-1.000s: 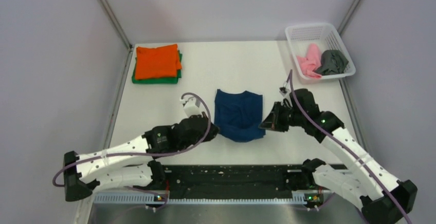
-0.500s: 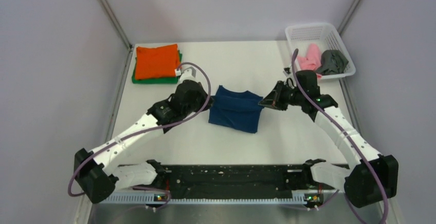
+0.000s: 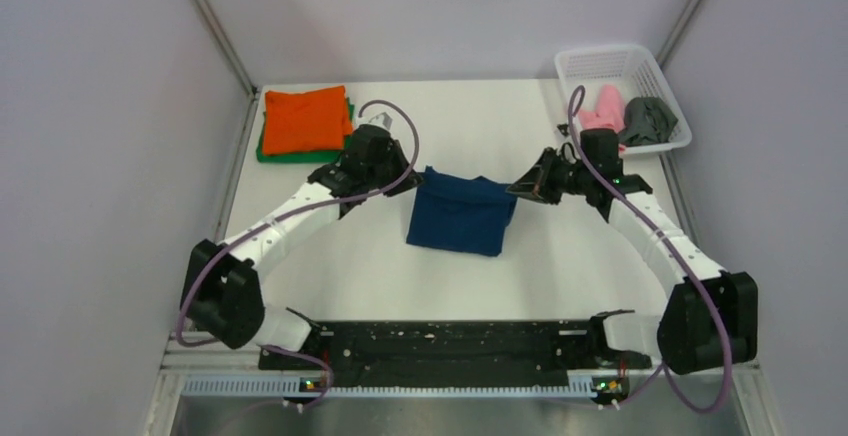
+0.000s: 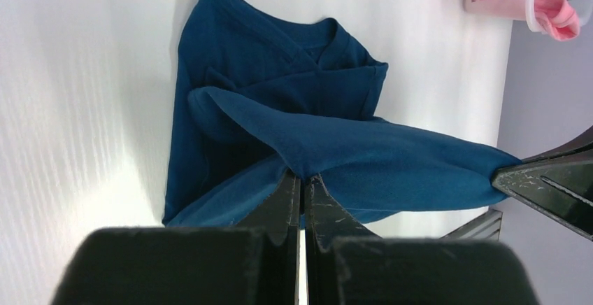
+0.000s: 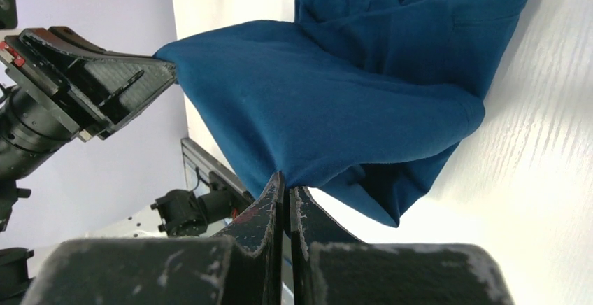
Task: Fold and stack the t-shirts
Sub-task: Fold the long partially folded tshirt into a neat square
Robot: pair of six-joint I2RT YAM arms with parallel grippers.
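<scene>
Your left pincer [image 4: 302, 179]: clamped on navy t-shirt [image 3: 460, 218] edge | your right pincer [image 5: 285, 178]: clamped on same edge | change: both carried it farther across tabletop [image 3: 500, 116].

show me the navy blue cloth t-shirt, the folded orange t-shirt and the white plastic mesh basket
navy blue cloth t-shirt [image 3: 455, 224]: top external view, middle of its hanging panel
folded orange t-shirt [image 3: 305, 119]: top external view, centre of its top face
white plastic mesh basket [image 3: 598, 64]: top external view, bare far end
</scene>
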